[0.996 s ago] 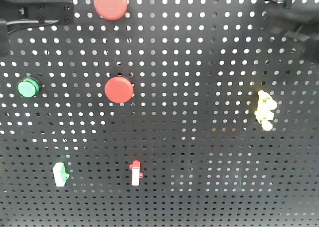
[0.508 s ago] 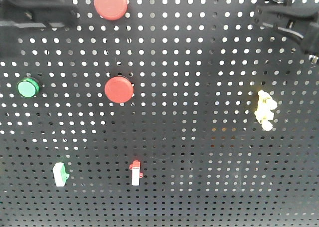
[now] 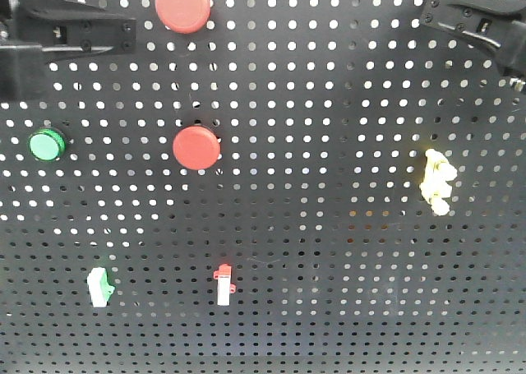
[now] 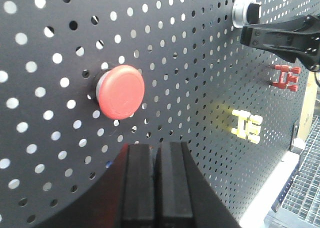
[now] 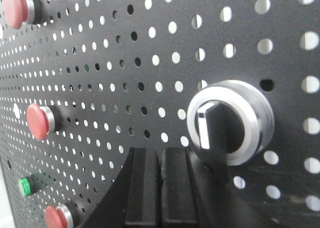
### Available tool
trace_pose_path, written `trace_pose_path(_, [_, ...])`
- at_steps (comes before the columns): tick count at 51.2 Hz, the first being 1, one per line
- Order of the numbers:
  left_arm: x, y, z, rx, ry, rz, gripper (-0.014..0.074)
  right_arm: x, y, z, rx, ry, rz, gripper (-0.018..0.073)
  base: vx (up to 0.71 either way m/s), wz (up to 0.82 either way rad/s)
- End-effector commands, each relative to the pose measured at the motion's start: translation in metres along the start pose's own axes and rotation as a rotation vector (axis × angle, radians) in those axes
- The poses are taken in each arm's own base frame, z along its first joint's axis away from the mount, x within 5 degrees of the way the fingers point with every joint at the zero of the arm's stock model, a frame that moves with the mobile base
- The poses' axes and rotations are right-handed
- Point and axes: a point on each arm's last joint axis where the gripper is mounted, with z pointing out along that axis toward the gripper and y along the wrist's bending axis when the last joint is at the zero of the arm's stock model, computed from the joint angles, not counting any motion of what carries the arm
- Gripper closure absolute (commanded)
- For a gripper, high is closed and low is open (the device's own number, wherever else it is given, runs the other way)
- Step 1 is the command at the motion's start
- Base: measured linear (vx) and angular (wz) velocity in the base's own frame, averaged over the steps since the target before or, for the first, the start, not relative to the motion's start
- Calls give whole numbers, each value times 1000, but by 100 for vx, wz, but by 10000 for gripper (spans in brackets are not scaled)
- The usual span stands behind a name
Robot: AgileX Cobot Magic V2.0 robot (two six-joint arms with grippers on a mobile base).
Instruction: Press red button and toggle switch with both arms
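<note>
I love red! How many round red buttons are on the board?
3 red buttons in the right wrist view: top-left, mid-left, bottom edge. The front view shows only two. More may be hidden.

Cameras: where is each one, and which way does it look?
Front view: back from the black holey board, facing it straight on; left arm and right arm poke in at the top corners.
Left wrist view: on the left arm, looking past its shut jaws at the round plain red button.
Right wrist view: on the right arm, looking past its shut jaws at the black toggle switch in a silver ring.
Shared: front and left wrist views both show that button and the yellow clip-like piece.
</note>
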Motion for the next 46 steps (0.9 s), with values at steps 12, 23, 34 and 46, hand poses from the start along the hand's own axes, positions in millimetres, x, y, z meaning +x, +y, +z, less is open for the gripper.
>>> trace_pose_path(12, [-14, -1, -9, -23, -89, -12, 595, -22, -4, -11, 170, -81, -82, 562, 0, 0])
trace_pose_path(23, [-14, -1, -9, -23, -90, -12, 595, -30, -2, -22, 255, -91, -165, 562, 0, 0])
trace_pose_path(34, [-14, -1, -9, -23, -91, -12, 595, -32, -2, -25, 280, -86, -191, 562, 0, 0])
trace_pose_path(46, [-14, -1, -9, -23, -90, -12, 595, -31, -5, -25, 304, -83, -199, 562, 0, 0])
